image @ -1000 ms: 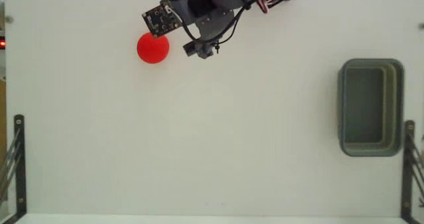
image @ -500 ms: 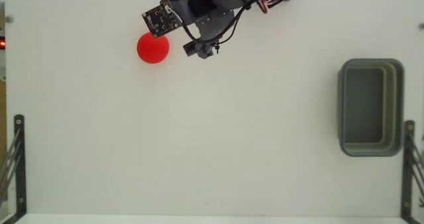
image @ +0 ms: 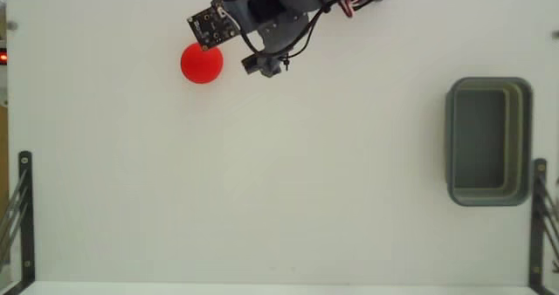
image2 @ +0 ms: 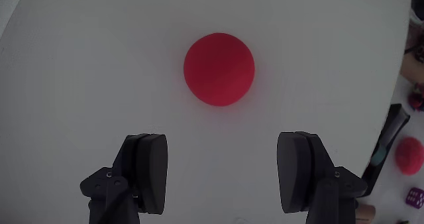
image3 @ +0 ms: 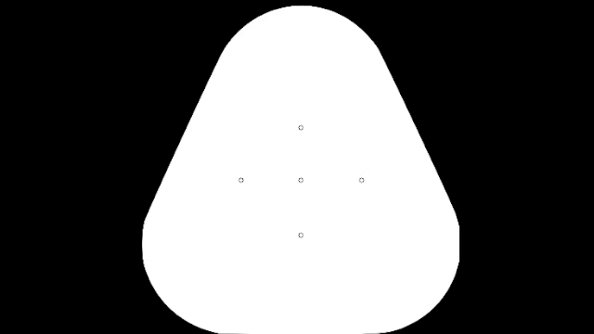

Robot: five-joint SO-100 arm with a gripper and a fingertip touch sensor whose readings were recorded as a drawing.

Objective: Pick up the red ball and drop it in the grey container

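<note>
Gripper (image2: 222,174) jaws stand spread wide with nothing between them in the wrist view, both dark fingers (image2: 147,171) at the lower edge and the red ball (image2: 218,69) lying apart from them at 12 o'clock on the white table (image2: 93,85). Seen from the fixed view, the red ball (image: 202,64) rests near the top of the table, just beside a small circuit board (image: 211,25) on the arm at its 12 o'clock, though actual contact cannot be judged from above. Grey container (image: 488,141) sits well apart at the ball's 3 o'clock, near the right edge, its hollow apparently holding nothing.
</note>
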